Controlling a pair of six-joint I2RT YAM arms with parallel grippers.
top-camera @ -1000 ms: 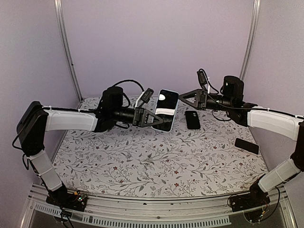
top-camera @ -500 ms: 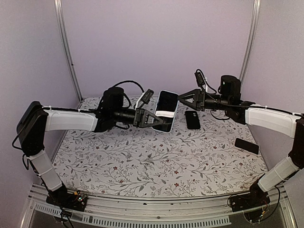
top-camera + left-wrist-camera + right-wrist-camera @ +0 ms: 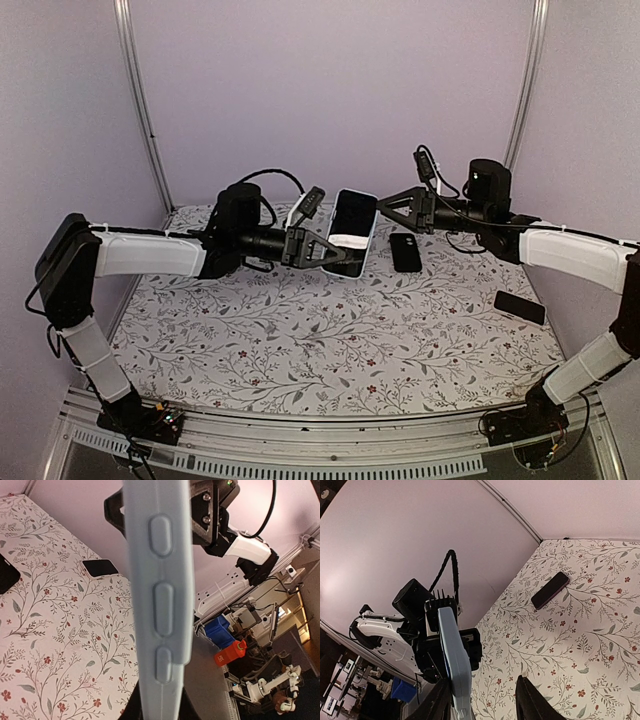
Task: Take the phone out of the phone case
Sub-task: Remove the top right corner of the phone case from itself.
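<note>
Matt smooth phone case (image 3: 157, 580), glossy black phone (image 3: 352, 213), printed cloth table cover (image 3: 330, 330)

Lilac walls (image 3: 330, 90), floral tabletop (image 3: 330, 335)

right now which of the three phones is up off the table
The phone in the light blue case, held upright by the left gripper; the middle black phone and right-edge black phone lie flat on the table.

Pale blue phone case (image 3: 159, 595) seen edge-on, upright at centre, three side buttons (image 3: 163, 605) facing the lens; right arm (image 3: 245, 550) behind its top; dark phone (image 3: 100, 568) flat on floral tablecloth (image 3: 60, 645).
</note>
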